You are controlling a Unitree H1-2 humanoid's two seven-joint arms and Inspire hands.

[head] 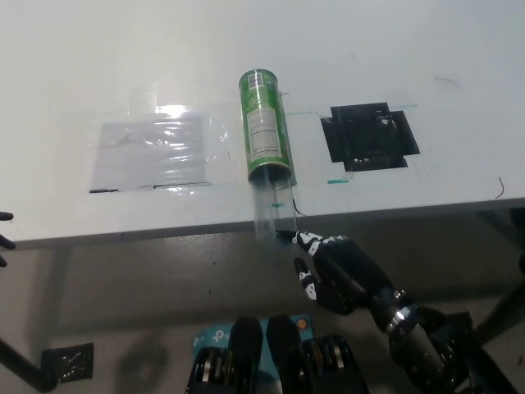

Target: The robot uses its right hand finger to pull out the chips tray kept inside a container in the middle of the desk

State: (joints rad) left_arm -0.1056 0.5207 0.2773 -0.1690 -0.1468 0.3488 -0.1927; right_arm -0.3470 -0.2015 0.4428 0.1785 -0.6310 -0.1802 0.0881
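The green container [265, 128] is laid on its side mid-desk [426, 49], open mouth toward the near edge, probably so the clear chips tray [271, 209] can be slid straight out. The tray is seen poking out past the mouth, out over the desk edge. One fingertip of the right hand [332, 271] is hooked at the tray's near end, other fingers curled loosely. Only a sliver of a hand at the far left edge [4, 230] is caught; pose can't be told.

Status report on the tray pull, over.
Right hand below desk edge, fingertip at the clear tray end, grip unclear. Tray partly out of green container, overhanging the desk edge. Left hand barely in view at left. Nothing blocking.
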